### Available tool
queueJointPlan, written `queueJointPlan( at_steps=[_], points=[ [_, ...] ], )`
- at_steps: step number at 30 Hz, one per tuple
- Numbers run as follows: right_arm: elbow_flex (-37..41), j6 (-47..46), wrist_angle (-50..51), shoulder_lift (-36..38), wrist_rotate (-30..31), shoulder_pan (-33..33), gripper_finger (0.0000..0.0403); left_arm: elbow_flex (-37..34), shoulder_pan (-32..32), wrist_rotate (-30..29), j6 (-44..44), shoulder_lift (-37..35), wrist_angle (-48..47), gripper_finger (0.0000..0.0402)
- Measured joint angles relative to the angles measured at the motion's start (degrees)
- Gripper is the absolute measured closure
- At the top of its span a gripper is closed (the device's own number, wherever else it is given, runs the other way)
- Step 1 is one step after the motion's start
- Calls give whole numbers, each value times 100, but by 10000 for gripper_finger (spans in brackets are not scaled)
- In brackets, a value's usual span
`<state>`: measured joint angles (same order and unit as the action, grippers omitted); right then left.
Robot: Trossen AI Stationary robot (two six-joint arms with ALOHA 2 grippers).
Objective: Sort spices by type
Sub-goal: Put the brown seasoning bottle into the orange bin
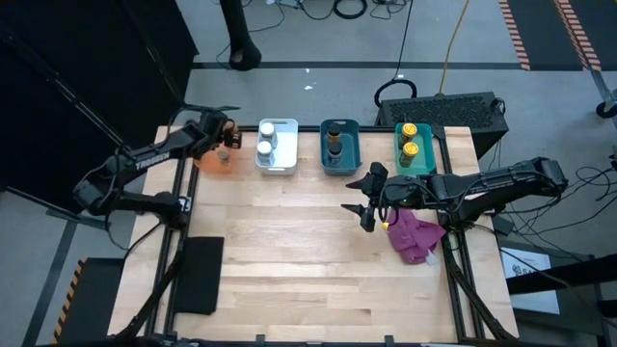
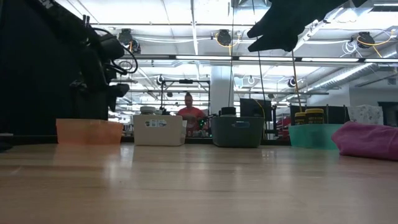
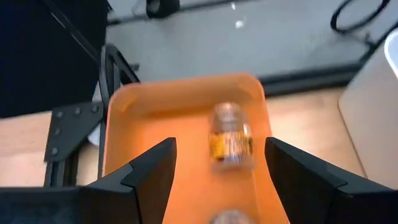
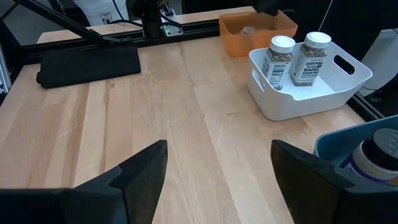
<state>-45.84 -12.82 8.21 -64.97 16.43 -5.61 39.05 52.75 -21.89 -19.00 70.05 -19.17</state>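
Four bins stand in a row along the far edge. The orange bin holds a jar with a brownish lid and a second jar nearer the camera. My left gripper hangs open above this bin, its fingers apart on either side of the upright jar without touching it. Two white-lidded jars stand in the white bin. The blue bin holds two dark-lidded jars, and the teal bin holds two yellow-lidded jars. My right gripper waits open above the bare table.
A magenta cloth lies at the right, under my right arm. A black pad lies near the left front. The wooden table's middle is bare. A person in red shows far behind the table.
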Motion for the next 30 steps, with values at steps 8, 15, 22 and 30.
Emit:
queueJointPlan(
  at_steps=[8, 15, 22, 30],
  points=[
    [-2, 65, -46, 0, 2, 2, 135, 527, 504, 1505, 216, 516, -517, 167],
    [-2, 206, -70, 0, 7, 6, 135, 1076, 826, 1580, 287, 870, -1233, 195],
    [-2, 282, -68, 1, 4, 110, 135, 1079, 873, 1490, 388, 1172, -1248, 197],
    [-2, 282, -63, 0, 2, 111, 135, 1079, 876, 1581, 626, 1507, -1067, 197]
  ],
)
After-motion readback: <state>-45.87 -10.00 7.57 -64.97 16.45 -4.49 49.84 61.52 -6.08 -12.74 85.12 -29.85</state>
